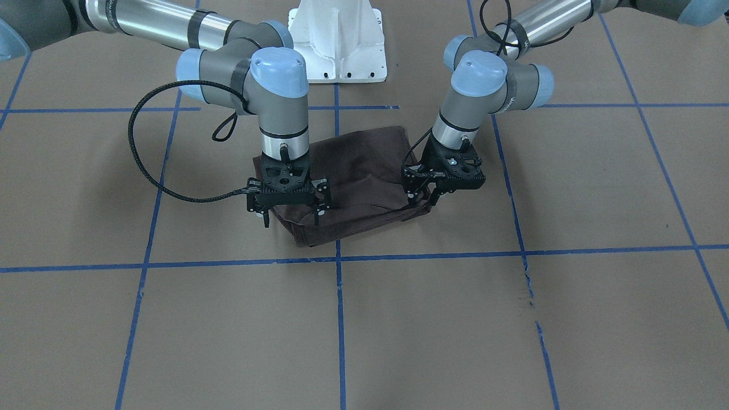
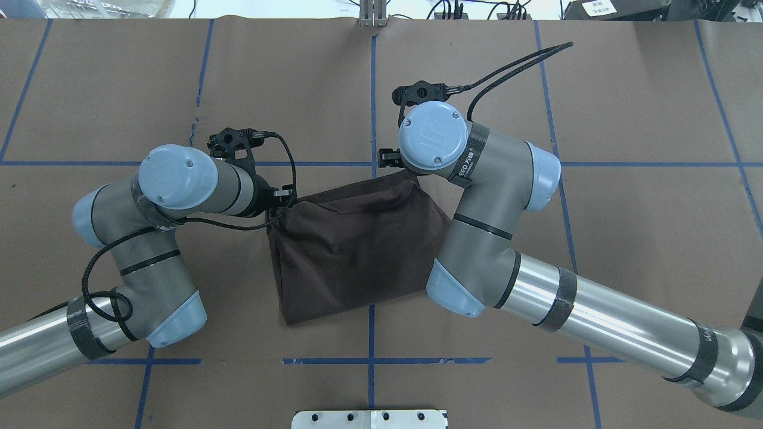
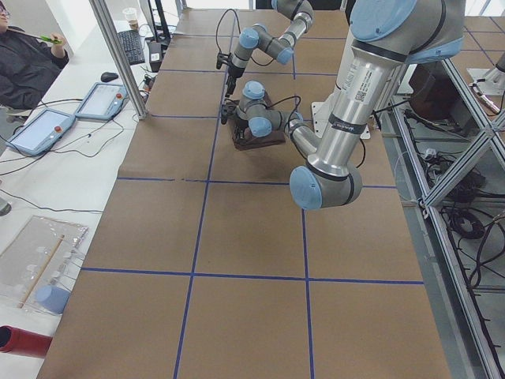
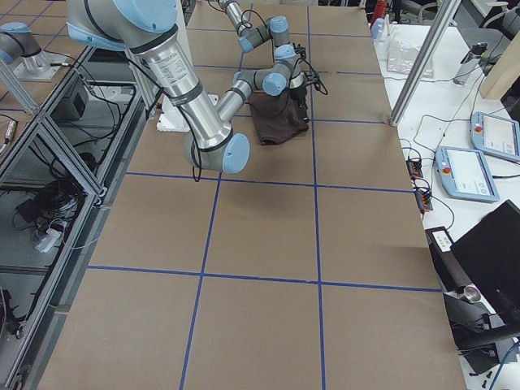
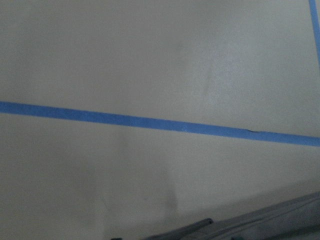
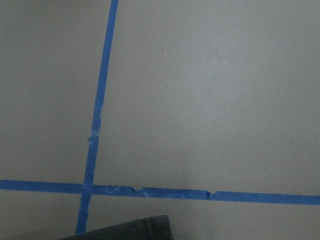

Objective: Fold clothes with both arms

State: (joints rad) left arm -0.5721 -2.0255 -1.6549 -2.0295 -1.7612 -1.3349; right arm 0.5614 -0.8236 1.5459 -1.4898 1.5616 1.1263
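The clothes are one dark brown T-shirt [image 1: 356,171], folded into a compact rectangle and lying flat on the brown paper [image 2: 351,250]. My right gripper [image 1: 290,219] slants down over the shirt's near corner on the view's left, fingers spread wide and open across the cloth edge. My left gripper [image 1: 422,200] is tilted over the opposite near corner, and its fingers look parted with cloth showing between them. From overhead both wrists [image 2: 432,137] cover their fingers. The wrist views show only paper, blue tape and a grey sliver at the bottom edge.
The white base pedestal [image 1: 339,40] stands behind the shirt. Blue tape lines [image 1: 342,259] grid the table paper. A seated person [image 3: 28,63] and tablets [image 3: 102,99] are at a side table beyond the edge opposite the base. Aluminium posts [image 4: 418,61] rise at that edge.
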